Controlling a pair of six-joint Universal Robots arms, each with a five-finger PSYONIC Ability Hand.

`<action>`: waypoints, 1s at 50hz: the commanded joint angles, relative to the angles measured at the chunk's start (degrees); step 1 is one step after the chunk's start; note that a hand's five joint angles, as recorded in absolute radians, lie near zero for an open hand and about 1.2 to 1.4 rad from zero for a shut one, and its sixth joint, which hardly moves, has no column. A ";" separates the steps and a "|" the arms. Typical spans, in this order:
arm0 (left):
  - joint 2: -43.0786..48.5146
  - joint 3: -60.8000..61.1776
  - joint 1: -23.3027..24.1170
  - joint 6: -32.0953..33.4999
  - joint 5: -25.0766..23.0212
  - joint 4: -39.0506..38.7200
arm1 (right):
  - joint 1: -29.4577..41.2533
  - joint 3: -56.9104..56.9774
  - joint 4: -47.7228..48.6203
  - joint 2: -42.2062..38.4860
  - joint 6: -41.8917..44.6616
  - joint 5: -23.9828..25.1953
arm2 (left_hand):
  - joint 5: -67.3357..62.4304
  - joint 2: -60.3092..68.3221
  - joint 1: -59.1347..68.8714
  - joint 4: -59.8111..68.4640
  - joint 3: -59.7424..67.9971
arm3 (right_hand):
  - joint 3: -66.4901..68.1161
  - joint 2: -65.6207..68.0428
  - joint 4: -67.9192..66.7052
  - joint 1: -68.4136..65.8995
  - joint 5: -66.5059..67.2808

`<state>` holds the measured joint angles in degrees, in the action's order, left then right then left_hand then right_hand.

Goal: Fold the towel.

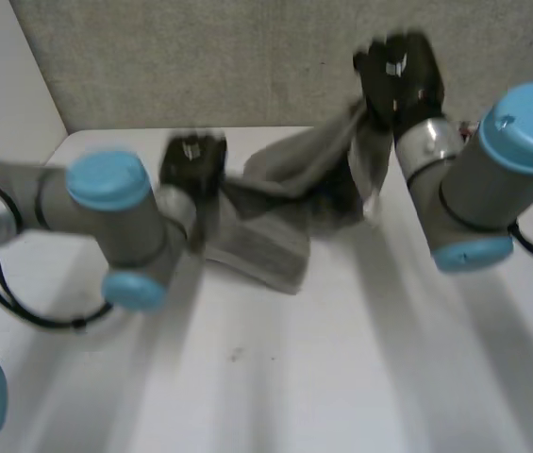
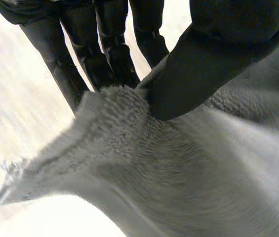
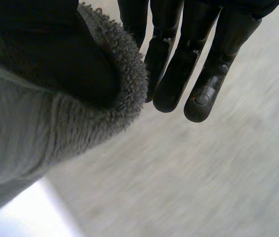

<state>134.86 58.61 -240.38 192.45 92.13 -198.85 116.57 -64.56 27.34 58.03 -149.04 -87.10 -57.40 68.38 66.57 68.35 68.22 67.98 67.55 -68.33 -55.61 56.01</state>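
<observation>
A grey fluffy towel hangs stretched between my two hands above the white table, its lower fold resting on the surface. My left hand holds the towel's left end. In the left wrist view its thumb presses the towel against the fingers near a corner. My right hand is raised at the back and grips the towel's right end. In the right wrist view the towel wraps its thumb beside the straight fingers.
A grey panel stands behind the table. The table's left edge runs close to my left arm. My right arm reaches in from the right.
</observation>
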 commanded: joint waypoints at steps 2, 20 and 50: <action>-8.63 -16.69 -3.69 7.76 0.15 -12.86 | -0.21 5.24 24.16 2.25 4.99 5.09 | -12.60 11.62 13.43 11.65 11.78 | 12.02 12.45 -11.67 -24.39 13.99; -20.51 32.00 -9.50 7.94 -0.46 -13.67 | -5.83 -19.29 -11.08 7.53 6.22 14.41 | -12.60 11.62 13.43 11.65 11.78 | 12.02 12.45 -11.67 -24.39 13.99; -26.58 50.02 -9.50 7.32 -2.75 -11.21 | -16.82 -41.61 -13.62 14.13 -23.67 12.48 | -12.60 11.62 13.43 11.65 11.78 | -29.14 -28.70 29.48 16.76 -27.17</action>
<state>108.91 108.66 -249.73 199.95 89.27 -210.03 102.80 -98.86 5.17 68.97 -172.35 -73.26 -59.14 69.74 67.83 69.70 69.67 38.34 39.43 -38.10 -33.99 27.87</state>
